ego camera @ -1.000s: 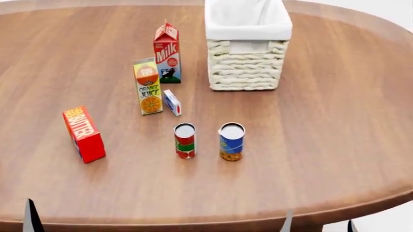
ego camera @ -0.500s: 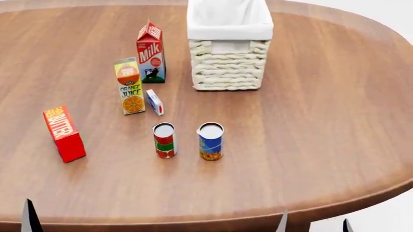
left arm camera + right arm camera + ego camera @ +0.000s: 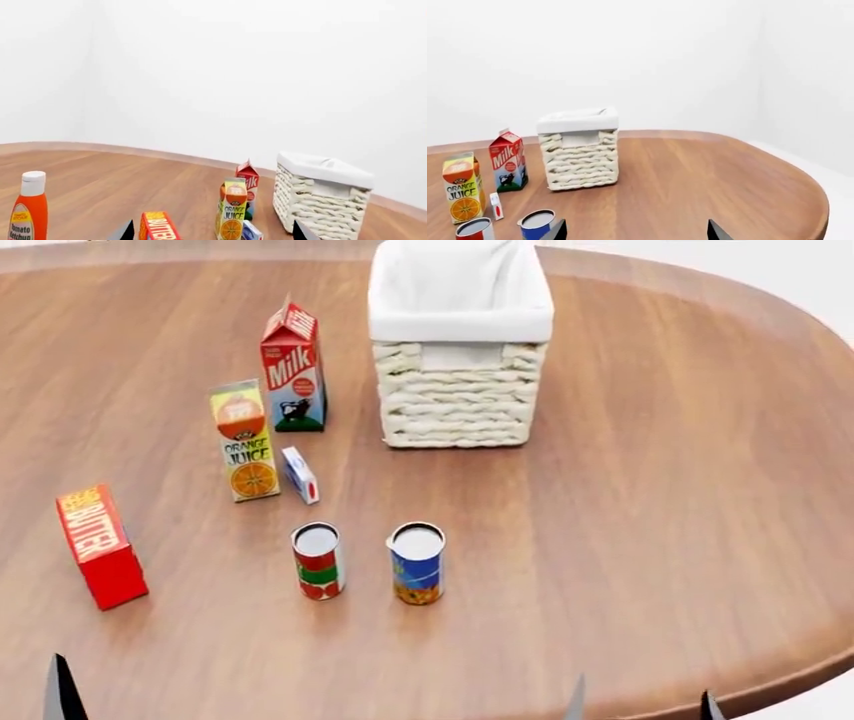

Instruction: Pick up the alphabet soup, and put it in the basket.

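Claws first: my left claw [image 3: 212, 234] and right claw [image 3: 637, 231] are both spread wide and empty, low at the near edge of the brown wooden counter [image 3: 667, 490].

I take the blue-and-orange metal can [image 3: 416, 565] for the alphabet soup (label too small to read). It stands upright, well short of the cream woven wicker basket with a white cloth lining [image 3: 458, 400].

The main risk is grabbing its near twin just beside it, the red-and-green can [image 3: 318, 561]. The smooth round tin could also tip or roll if I nudge it.
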